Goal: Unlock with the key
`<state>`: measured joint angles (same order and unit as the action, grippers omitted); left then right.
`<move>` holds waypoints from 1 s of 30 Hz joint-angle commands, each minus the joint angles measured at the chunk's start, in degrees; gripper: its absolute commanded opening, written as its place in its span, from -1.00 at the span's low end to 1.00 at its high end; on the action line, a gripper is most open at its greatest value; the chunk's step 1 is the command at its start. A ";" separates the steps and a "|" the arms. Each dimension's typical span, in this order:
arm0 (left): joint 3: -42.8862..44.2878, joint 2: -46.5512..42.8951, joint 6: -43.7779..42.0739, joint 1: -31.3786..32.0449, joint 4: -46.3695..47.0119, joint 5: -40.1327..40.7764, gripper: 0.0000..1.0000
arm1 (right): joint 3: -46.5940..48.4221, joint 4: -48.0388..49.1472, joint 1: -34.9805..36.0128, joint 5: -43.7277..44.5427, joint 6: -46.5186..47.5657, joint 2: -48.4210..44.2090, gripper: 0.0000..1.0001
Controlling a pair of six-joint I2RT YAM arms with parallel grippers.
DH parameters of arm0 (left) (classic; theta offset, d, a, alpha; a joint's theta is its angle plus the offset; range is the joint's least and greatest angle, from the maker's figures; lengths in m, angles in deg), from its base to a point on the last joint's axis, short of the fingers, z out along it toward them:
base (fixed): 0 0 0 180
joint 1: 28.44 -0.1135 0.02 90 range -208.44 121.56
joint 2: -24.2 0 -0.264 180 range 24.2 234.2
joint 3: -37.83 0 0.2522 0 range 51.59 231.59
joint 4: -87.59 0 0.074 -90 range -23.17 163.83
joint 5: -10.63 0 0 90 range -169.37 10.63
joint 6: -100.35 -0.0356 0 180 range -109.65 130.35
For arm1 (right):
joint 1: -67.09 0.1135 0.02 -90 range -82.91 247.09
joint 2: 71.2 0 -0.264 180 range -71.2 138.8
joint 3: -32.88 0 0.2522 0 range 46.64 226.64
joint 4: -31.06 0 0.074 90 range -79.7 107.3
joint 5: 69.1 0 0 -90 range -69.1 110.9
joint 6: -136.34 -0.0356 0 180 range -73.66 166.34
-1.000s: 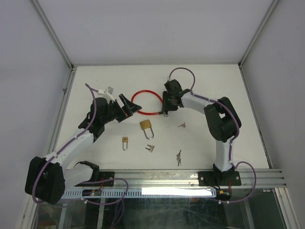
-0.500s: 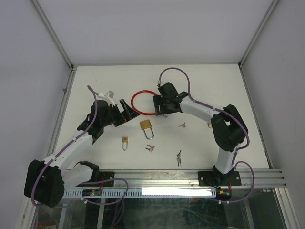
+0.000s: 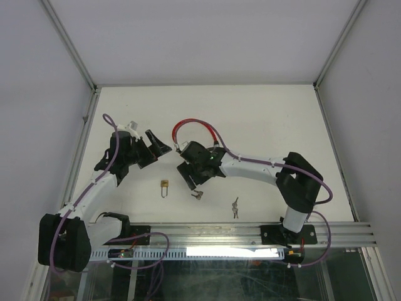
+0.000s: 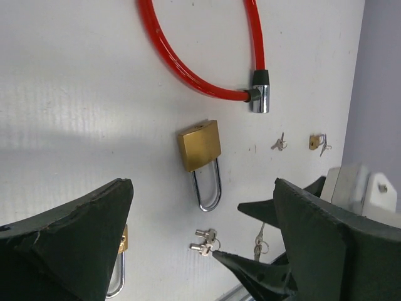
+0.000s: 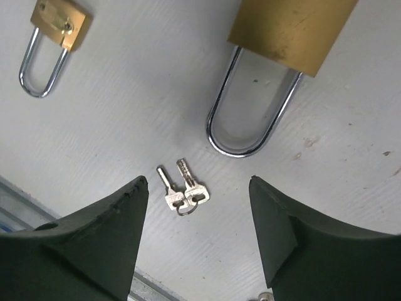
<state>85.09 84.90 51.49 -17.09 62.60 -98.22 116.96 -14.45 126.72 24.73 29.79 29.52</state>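
A large brass padlock [image 5: 291,25] with a steel shackle lies on the white table, hidden under my right gripper in the top view. A pair of silver keys on a ring [image 5: 182,191] lies just in front of its shackle, and also shows in the top view [image 3: 198,195] and the left wrist view [image 4: 207,241]. My right gripper [image 5: 198,182] is open and empty, hovering over the keys with one finger on either side; in the top view it [image 3: 189,177] covers the padlock. My left gripper [image 3: 153,147] is open and empty, back-left of the padlock [image 4: 200,147].
A small brass padlock [image 3: 164,186] lies to the left of the keys. A red cable lock [image 3: 194,128] lies behind the right gripper. Another key bunch [image 3: 235,207] lies near the front rail. More small keys [image 4: 279,144] and a tiny lock [image 4: 315,143] lie further right.
My right gripper has moved from the red cable lock forward and left, to above the large padlock and the key pair. My left gripper has drawn back a little to the left.
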 commanded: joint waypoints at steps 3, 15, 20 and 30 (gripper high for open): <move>0.47 -1.62 -1.40 -2.18 -0.14 -3.05 0.98 | 0.75 -2.85 2.32 -0.23 3.33 -0.32 0.31; 0.66 -1.84 -2.87 -2.19 -1.40 -2.73 0.98 | 3.48 -7.50 5.53 -1.25 5.54 6.41 0.21; 0.77 -1.34 -2.91 -2.11 -1.40 -3.22 0.97 | 3.60 -9.07 5.58 0.73 5.77 8.51 0.03; 0.66 0.50 -1.95 0.37 0.24 -5.03 0.94 | 1.98 -5.73 4.70 -1.28 4.97 5.20 -0.59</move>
<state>85.09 84.75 49.85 -18.70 60.22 -100.75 119.43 -22.63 132.06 24.89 35.07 36.76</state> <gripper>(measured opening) 0.973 0.228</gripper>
